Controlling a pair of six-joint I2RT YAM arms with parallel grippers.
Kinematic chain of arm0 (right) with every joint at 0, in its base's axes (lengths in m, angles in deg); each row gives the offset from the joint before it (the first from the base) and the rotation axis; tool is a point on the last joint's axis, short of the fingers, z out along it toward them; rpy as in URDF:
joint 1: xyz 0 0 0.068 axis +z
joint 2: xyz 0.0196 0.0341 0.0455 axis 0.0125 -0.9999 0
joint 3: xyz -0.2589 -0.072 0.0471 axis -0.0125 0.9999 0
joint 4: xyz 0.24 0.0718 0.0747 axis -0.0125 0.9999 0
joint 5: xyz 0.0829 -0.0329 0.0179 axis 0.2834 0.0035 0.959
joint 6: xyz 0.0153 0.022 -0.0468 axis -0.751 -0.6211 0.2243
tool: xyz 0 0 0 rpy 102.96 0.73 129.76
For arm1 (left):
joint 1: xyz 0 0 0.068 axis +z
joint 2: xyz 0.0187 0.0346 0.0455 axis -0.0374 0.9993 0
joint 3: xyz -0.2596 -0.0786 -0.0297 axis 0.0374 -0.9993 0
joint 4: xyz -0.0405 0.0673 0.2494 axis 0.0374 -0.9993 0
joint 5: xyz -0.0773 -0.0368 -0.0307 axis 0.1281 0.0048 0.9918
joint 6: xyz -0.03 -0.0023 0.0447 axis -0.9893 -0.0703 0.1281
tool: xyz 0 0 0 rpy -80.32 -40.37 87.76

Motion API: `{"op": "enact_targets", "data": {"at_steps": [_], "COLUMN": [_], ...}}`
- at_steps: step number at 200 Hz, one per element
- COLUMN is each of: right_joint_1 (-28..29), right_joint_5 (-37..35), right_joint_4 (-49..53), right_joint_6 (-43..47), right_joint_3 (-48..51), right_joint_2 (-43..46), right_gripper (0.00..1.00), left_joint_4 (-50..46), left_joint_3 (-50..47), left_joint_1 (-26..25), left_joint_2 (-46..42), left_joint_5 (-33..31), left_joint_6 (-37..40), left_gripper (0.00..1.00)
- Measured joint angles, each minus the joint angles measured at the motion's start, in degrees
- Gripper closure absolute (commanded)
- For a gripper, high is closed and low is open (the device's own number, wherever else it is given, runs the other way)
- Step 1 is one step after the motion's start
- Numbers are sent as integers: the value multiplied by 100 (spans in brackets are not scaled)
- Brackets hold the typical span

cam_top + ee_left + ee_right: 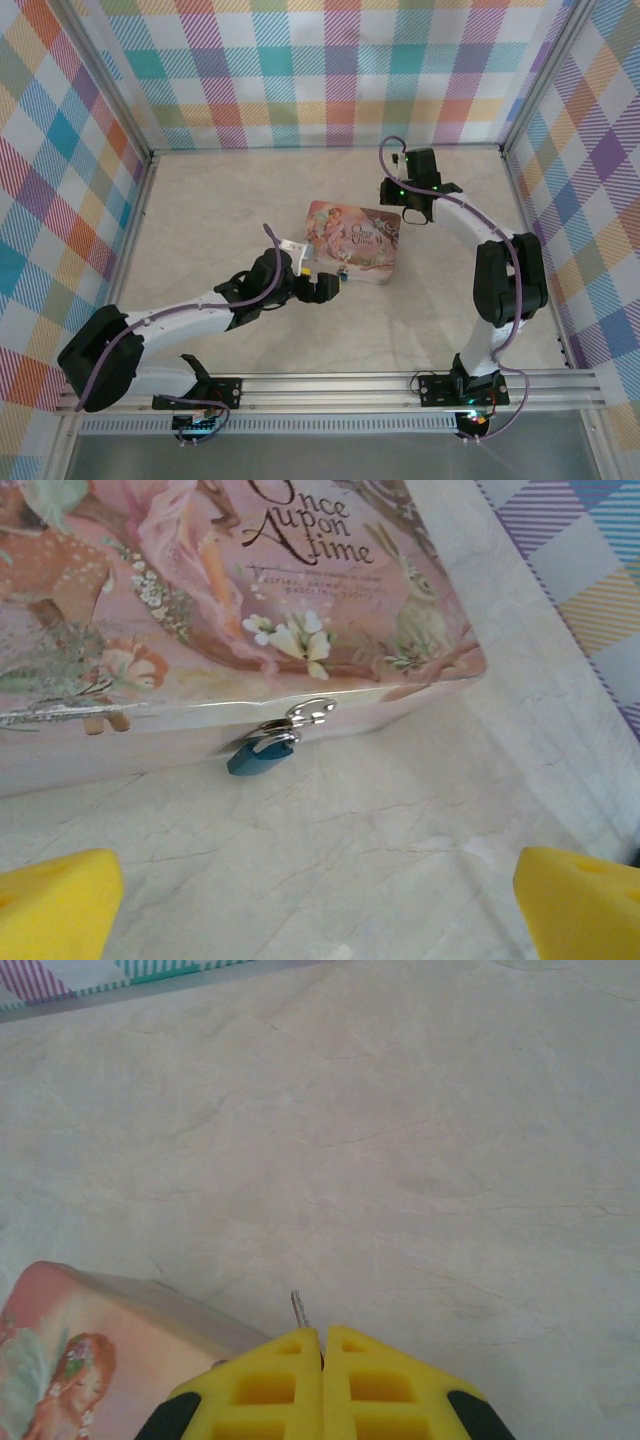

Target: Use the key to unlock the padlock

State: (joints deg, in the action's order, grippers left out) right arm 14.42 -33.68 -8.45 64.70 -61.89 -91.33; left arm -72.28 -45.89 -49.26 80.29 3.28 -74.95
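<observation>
The padlock (258, 757) is tiny, with a teal-blue body. Its thin metal shackle hangs from the silver hasp (306, 714) on the front wall of the pink picture tin (200, 610). My left gripper (320, 915) is open, its yellow fingertips (55, 905) wide apart on the near side of the padlock, nothing between them. From above, the left gripper (330, 286) sits just left of the padlock (342, 272). My right gripper (322, 1335) is shut on the key (299, 1310), whose thin silvery blade pokes out past the pads. The right gripper (412, 208) hovers by the tin's far right corner.
The tin (352, 240) lies flat in the middle of the pale marbled table (220, 220). Plaid walls enclose the back and both sides. A metal rail (350, 385) runs along the near edge.
</observation>
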Motion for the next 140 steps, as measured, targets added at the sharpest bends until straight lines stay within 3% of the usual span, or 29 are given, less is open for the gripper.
{"op": "enact_targets", "data": {"at_steps": [66, 140], "right_joint_1": [-247, -282], "right_joint_5": [-455, -894], "right_joint_4": [-136, -260], "right_joint_6": [0, -28], "right_joint_3": [310, 717], "right_joint_2": [-9, -166], "right_gripper": [100, 100], "left_joint_4": [1792, 2817], "left_joint_3": [-337, -120], "left_joint_1": [-50, -114], "left_joint_2": [1300, 2293], "left_joint_5": [-76, 179], "left_joint_6": [138, 243], "left_gripper": [0, 0]}}
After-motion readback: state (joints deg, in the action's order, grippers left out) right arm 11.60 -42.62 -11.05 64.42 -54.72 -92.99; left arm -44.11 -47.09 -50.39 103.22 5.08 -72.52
